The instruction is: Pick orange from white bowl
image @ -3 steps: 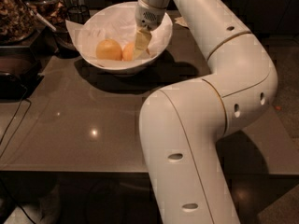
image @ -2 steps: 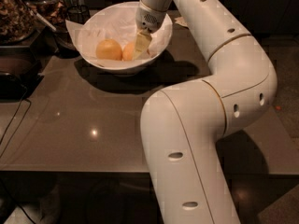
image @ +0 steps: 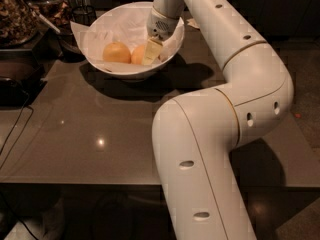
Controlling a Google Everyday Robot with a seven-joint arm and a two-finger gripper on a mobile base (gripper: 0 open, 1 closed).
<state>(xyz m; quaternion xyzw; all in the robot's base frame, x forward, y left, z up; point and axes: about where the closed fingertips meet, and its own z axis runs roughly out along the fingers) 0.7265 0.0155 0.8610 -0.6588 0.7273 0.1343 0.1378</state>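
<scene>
While the gripper (image: 152, 52) sits in the wide white bowl (image: 125, 72) at the round reddish orange (image: 136, 56), grasping seems underway; claw state: cannot tell. Next: secure, lift.

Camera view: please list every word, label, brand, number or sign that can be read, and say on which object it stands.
None can be read: the white bowl, the orange, the arm and the end effector, which is inside the bowl beside the orange, show no text.
The items at the back left are too dark to read.
</scene>
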